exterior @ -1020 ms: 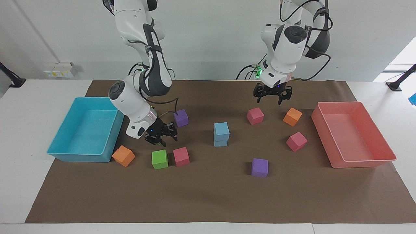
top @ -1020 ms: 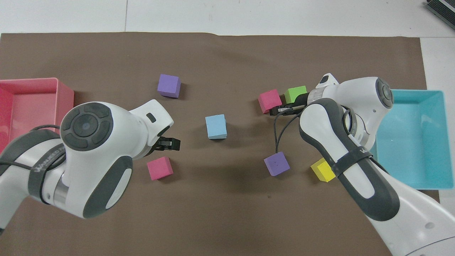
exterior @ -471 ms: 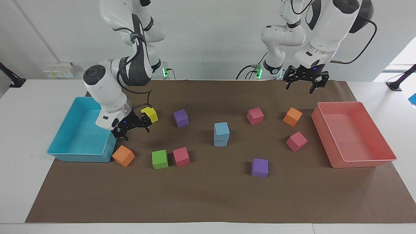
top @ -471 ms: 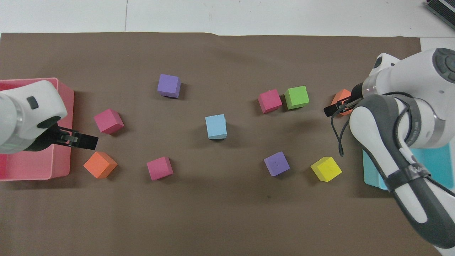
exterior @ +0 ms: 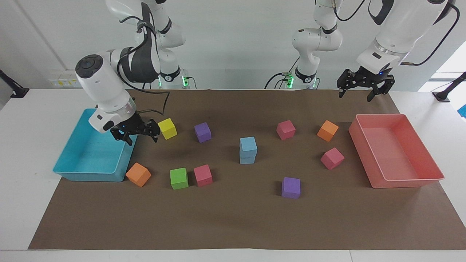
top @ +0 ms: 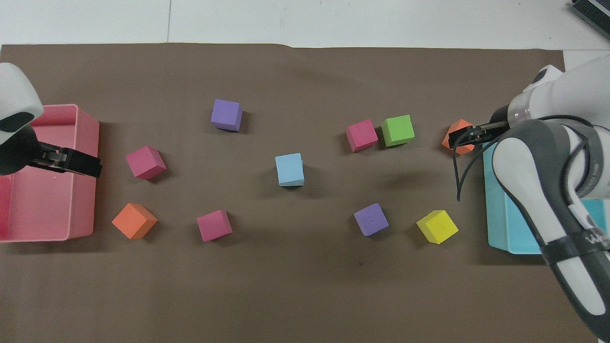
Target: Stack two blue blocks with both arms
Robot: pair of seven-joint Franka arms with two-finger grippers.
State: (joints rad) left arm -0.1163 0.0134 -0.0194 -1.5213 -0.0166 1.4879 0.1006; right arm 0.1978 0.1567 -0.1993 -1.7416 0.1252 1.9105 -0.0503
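Observation:
The two blue blocks stand stacked in the middle of the brown mat, the upper one (exterior: 248,144) on the lower one (exterior: 247,159). From overhead only the top block (top: 289,169) shows. My left gripper (exterior: 358,95) is open and empty, raised over the mat's edge near the pink tray; it also shows in the overhead view (top: 81,165). My right gripper (exterior: 140,139) is open and empty, raised over the corner of the turquoise tray beside a yellow cube (exterior: 167,128); overhead it (top: 464,138) covers part of an orange cube. Neither gripper touches the stack.
A turquoise tray (exterior: 87,175) stands at the right arm's end and a pink tray (exterior: 404,182) at the left arm's end. Around the stack lie two purple cubes (exterior: 202,132) (exterior: 291,187), three pink cubes (exterior: 285,130), two orange cubes (exterior: 327,130) and a green cube (exterior: 179,178).
Both grippers have drawn away from the middle of the mat toward their own trays, both also rising. The blue stack has not moved.

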